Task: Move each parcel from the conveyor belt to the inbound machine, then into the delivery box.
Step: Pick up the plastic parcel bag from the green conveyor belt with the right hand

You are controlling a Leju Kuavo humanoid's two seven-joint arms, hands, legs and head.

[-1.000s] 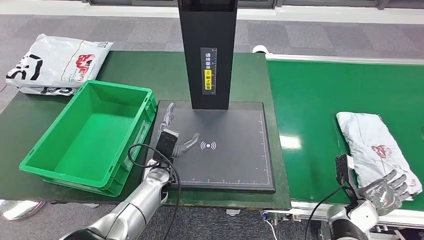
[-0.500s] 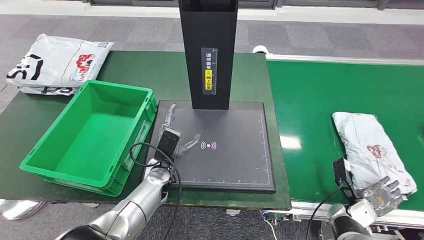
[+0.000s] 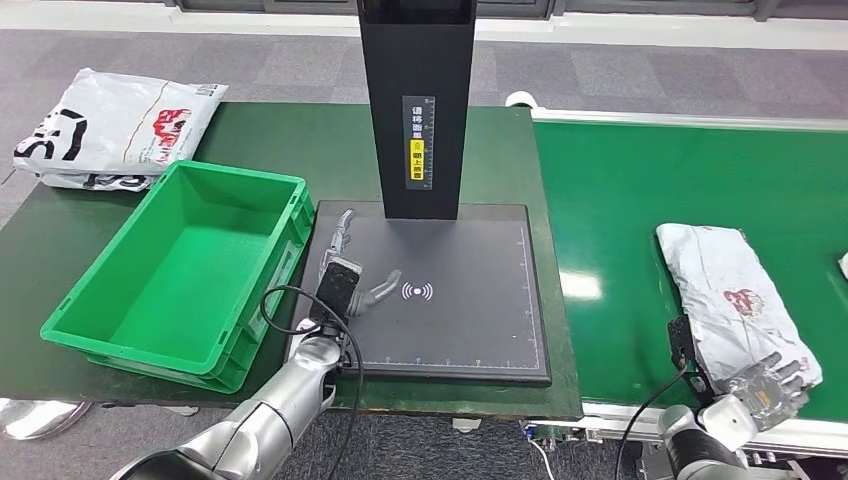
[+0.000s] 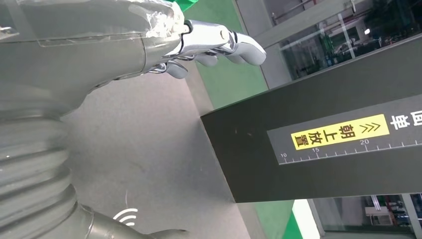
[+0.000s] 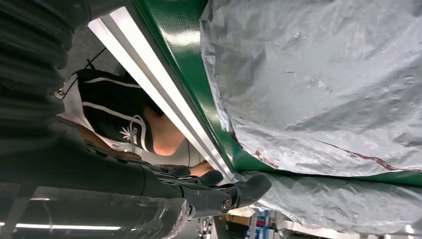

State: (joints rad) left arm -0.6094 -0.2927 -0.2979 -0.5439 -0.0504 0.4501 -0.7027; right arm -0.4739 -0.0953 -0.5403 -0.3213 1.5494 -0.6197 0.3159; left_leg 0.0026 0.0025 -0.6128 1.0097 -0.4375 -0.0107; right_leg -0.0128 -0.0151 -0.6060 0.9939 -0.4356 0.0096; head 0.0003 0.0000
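A grey crumpled parcel (image 3: 733,294) lies on the green conveyor belt (image 3: 640,200) at the right. My right hand (image 3: 768,386) is at the parcel's near corner by the belt's front edge, fingers spread and holding nothing. In the right wrist view the dark fingers (image 5: 219,191) reach along the parcel's (image 5: 323,84) edge. My left hand (image 3: 344,262) hovers open over the left side of the inbound machine's black platform (image 3: 470,320). In the left wrist view its fingers (image 4: 219,44) stretch out beside the black column (image 4: 323,149). The green delivery box (image 3: 180,270) is empty.
The machine's tall black column (image 3: 417,105) rises at the platform's back. A white printed parcel (image 3: 110,125) lies on the table's far left corner. Something white (image 3: 843,265) shows on the belt at the right edge. A person (image 5: 119,124) is beyond the belt's front rail.
The grey parcel has shifted slightly left on the belt. My right hand has sunk lower and a little left at its near corner. The left hand has barely moved.
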